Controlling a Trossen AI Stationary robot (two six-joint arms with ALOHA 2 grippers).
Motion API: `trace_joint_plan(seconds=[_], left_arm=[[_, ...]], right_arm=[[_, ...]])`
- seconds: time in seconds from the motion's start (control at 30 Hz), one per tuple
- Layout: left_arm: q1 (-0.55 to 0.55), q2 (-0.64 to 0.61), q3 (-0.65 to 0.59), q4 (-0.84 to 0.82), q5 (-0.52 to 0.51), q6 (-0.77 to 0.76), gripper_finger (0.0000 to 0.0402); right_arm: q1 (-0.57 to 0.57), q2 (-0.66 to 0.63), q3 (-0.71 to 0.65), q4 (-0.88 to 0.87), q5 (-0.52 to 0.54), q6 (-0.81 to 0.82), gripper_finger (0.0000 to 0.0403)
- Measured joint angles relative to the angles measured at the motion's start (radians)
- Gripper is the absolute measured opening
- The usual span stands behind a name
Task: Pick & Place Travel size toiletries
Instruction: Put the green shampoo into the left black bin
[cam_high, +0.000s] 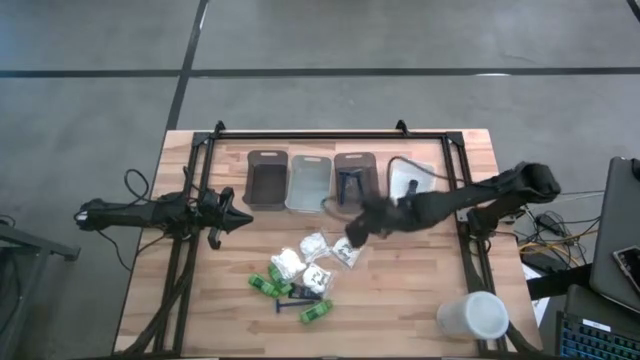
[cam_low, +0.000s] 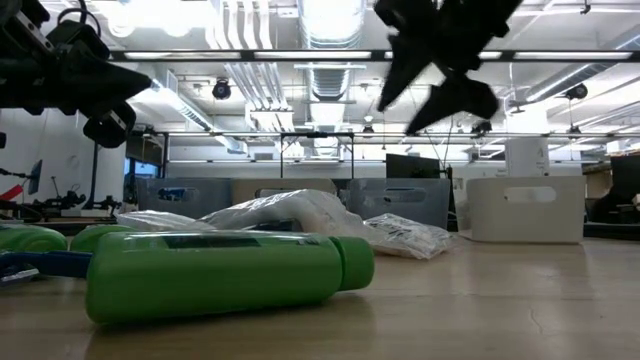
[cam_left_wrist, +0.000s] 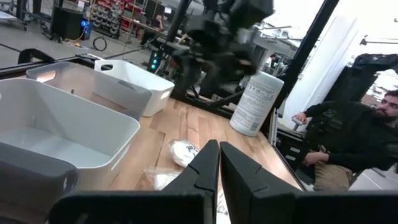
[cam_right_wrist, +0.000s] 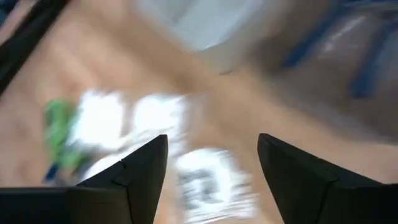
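The travel size toiletries lie in a loose pile at the table's near middle: white clear-wrapped packets (cam_high: 315, 246), green mini bottles (cam_high: 265, 285) and a dark blue razor (cam_high: 298, 303). One green bottle (cam_low: 220, 275) lies on its side. My right gripper (cam_high: 352, 232) hangs open above the pile's far right edge, slanting down, with nothing between its fingers (cam_right_wrist: 211, 168); the packets (cam_right_wrist: 208, 180) show blurred below it. More blue razors (cam_high: 350, 183) lie in a dark bin. My left gripper (cam_high: 245, 219) waits shut and level at the table's left (cam_left_wrist: 219, 155).
Several bins stand in a row at the far side: dark grey (cam_high: 266, 180), clear (cam_high: 309, 182), dark grey (cam_high: 356, 160) and white (cam_high: 412, 180). A large white canister stands at the near right. A person (cam_left_wrist: 354, 137) sits beyond the table's right side.
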Motion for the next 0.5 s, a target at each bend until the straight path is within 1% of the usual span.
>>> trace_joint_plan(seconds=[0.1, 0.23, 0.33, 0.43, 0.5], left_arm=[[0.0, 0.004, 0.0, 0.0, -0.001, 0.0, 0.0019], [0.0, 0.009, 0.0, 0.0, -0.001, 0.0, 0.0019], [0.0, 0.014, 0.0, 0.0, -0.001, 0.0, 0.0019], [0.0, 0.014, 0.0, 0.0, -0.001, 0.0, 0.0019], [0.0, 0.014, 0.0, 0.0, -0.001, 0.0, 0.0019]], right_arm=[[0.052, 0.092, 0.074, 0.008, -0.06, -0.053, 0.0229], [0.104, 0.209, 0.202, -0.023, -0.071, -0.106, 0.0222], [0.119, 0.292, 0.305, -0.026, -0.093, -0.162, 0.022], [0.125, 0.372, 0.4, -0.027, -0.171, -0.218, 0.0221], [0.126, 0.42, 0.451, -0.031, -0.255, -0.234, 0.0223]])
